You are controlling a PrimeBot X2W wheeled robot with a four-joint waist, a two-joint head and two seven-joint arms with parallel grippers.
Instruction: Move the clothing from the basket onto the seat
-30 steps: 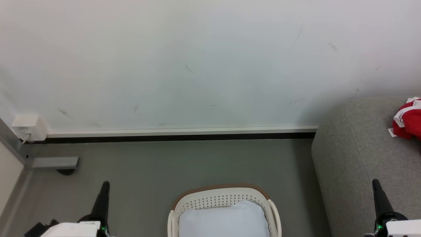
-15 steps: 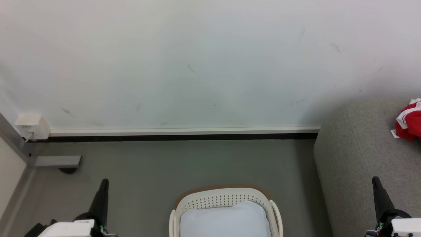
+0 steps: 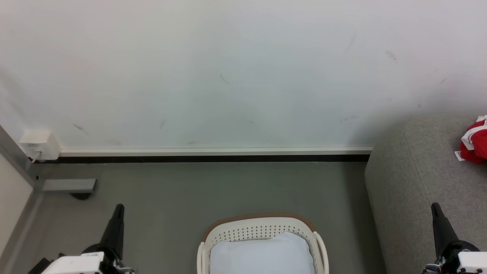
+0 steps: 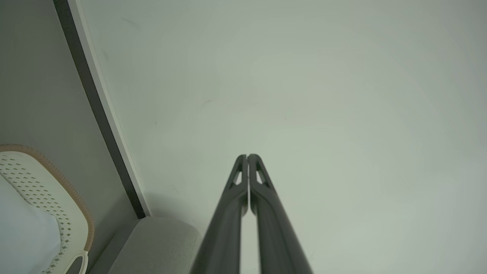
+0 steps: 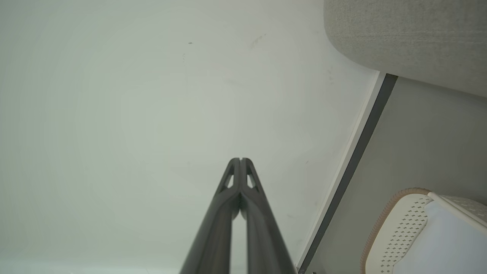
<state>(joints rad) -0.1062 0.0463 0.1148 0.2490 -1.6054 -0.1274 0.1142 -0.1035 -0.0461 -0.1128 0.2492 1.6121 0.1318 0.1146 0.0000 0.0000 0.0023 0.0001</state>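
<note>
The cream perforated basket (image 3: 258, 228) with a brown rim stands on the floor at the bottom centre, with pale blue-white lining inside. The basket (image 4: 53, 190) and the basket (image 5: 399, 228) show at the edges of both wrist views. Red-and-white clothing (image 3: 475, 140) lies on the grey seat (image 3: 414, 179) at the right edge. My left gripper (image 3: 118, 208) is shut at the lower left, over the floor and left of the basket. My right gripper (image 3: 435, 207) is shut at the lower right, over the seat. Both wrist views show my left gripper (image 4: 247, 156) and my right gripper (image 5: 240, 160) with their fingers pressed together, holding nothing.
A white wall with a dark baseboard (image 3: 213, 158) runs behind the basket. A white socket box (image 3: 38, 145) and a grey metal bracket (image 3: 68, 185) sit at the left, by a pale panel edge. Grey floor (image 3: 228, 190) lies between basket and wall.
The whole head view has shifted slightly, so the camera has turned left: the seat and clothing sit further right. Both grippers stay shut.
</note>
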